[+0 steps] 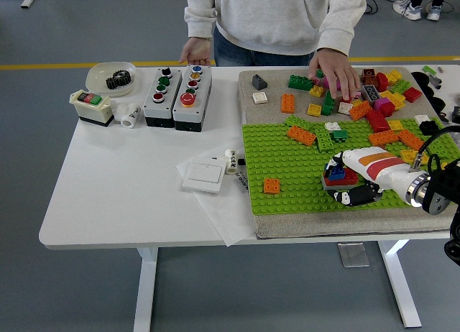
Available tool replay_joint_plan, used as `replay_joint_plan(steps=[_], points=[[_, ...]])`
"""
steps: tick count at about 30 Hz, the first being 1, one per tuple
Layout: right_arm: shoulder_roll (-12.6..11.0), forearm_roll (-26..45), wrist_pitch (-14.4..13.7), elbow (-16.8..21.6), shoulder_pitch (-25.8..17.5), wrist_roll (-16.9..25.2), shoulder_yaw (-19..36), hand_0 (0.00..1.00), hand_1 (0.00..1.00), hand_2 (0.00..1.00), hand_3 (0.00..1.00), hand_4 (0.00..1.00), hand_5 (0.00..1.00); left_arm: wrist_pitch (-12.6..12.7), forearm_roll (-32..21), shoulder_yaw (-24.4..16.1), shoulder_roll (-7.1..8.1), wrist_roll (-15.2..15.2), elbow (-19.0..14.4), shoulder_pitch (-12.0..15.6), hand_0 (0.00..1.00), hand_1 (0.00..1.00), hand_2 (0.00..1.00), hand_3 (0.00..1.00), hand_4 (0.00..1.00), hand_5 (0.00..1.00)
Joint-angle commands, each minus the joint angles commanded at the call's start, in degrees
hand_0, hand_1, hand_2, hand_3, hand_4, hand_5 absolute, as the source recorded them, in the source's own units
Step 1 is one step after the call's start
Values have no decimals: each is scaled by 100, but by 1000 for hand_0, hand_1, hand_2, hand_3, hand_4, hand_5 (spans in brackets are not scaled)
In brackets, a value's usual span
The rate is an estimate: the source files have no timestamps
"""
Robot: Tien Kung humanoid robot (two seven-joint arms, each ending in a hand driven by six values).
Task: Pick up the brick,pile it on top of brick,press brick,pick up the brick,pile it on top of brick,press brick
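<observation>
Sitting on the green baseplate (287, 174) near its middle, a bit toward the front edge, is the blue brick (336, 171), stacked on top of a red brick (347, 177), and the robot's right hand (348, 180) has its white and black fingers curled around that little stack, but it's not clamped on the blue brick. The arm comes in from the 3 o'clock edge with a white shell and an orange stripe. Out at 9 o'clock from the stack, a lone orange brick (272, 185) sits on the baseplate, well apart. Up at 11 to 12 o'clock there's another orange brick (302, 135) and a few green ones lying loose near the plate's far edge. Beyond that, on the beige mat (248, 95), is the messy brick pile (384, 95) in red, yellow, orange and green, and a person's hand (335, 72) is down in it, fingers on the pieces; their other hand (195, 52) rests at the far edge of the desk (122, 188). Way over at 9 to 10 o'clock you've got two button boxes (177, 93), a small switch box (91, 105), a bowl with a black gear (111, 77), and a white wall switch (203, 174) lying on a sheet of paper. No left hand anywhere in the shot.
</observation>
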Motion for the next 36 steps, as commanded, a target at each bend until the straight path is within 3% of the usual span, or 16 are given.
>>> replay_joint_plan(steps=[36], points=[[-19,2,212,-42,-79,-102,-139,708,708,745,619,734,392,-18,66,-22,-7,24,-8,60,774,802,794,666,763,640]])
